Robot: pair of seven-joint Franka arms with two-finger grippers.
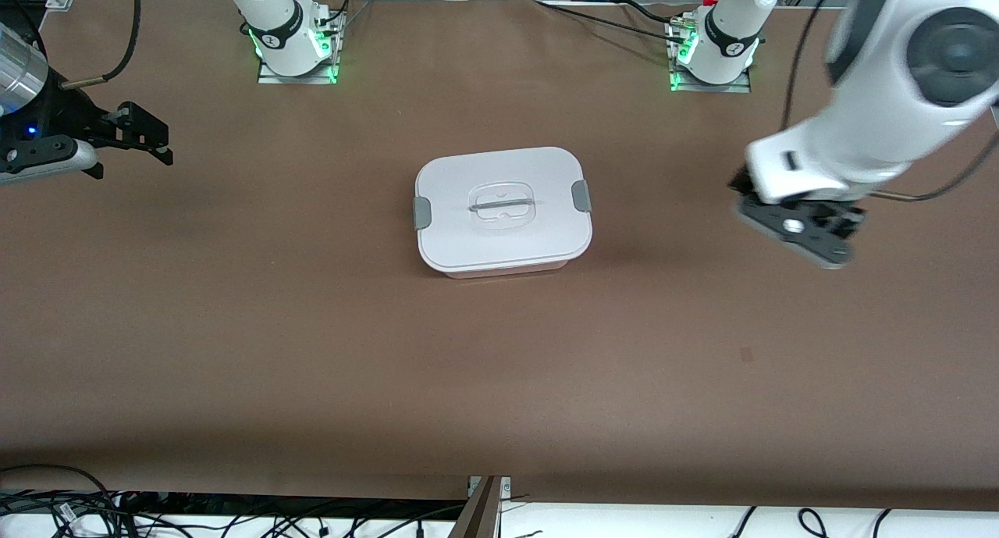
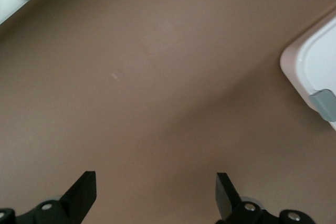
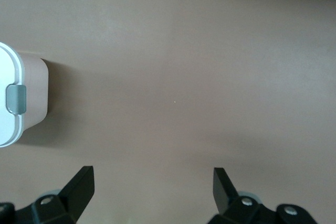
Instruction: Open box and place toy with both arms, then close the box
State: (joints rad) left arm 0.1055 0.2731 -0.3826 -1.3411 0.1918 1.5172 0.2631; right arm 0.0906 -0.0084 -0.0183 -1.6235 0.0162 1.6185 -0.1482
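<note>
The left gripper (image 2: pixel 156 195), a black two-finger pincer on the white jointed left arm (image 1: pixel 874 132), hangs above bare brown table (image 1: pixel 312 350) toward the left arm's end, well apart from the box. Its fingers (image 2: pixel 84 190) stand spread wide with nothing between them; only the brown surface shows in the gap. In the left wrist view a corner of the box and one grey clip (image 2: pixel 324 103) sit at the picture's edge.

The right gripper (image 3: pixel 152 195), the same black two-finger kind, is over the table at the right arm's end, also well apart from the box. Its fingers (image 3: pixel 81 187) are likewise fully parted and hold nothing. The right wrist view catches the box's end wall and the other grey clip (image 3: pixel 16 99).

The box (image 1: pixel 503 214), a rounded-rectangular plastic container with a pale pink translucent tub and a white lid, stands in the middle of the table between the two grippers. The lid (image 1: pixel 499 241) lies flat on the tub, a grey clip (image 1: pixel 421 211) at the end toward the right arm and another (image 1: pixel 581 195) at the end toward the left arm, both lying against the sides. A clear recessed handle (image 1: pixel 502 204) sits in the lid's centre. The toy cannot be seen in any view.

Both arm bases (image 1: pixel 290 42) with green lights stand along the table's edge farthest from the front camera.
</note>
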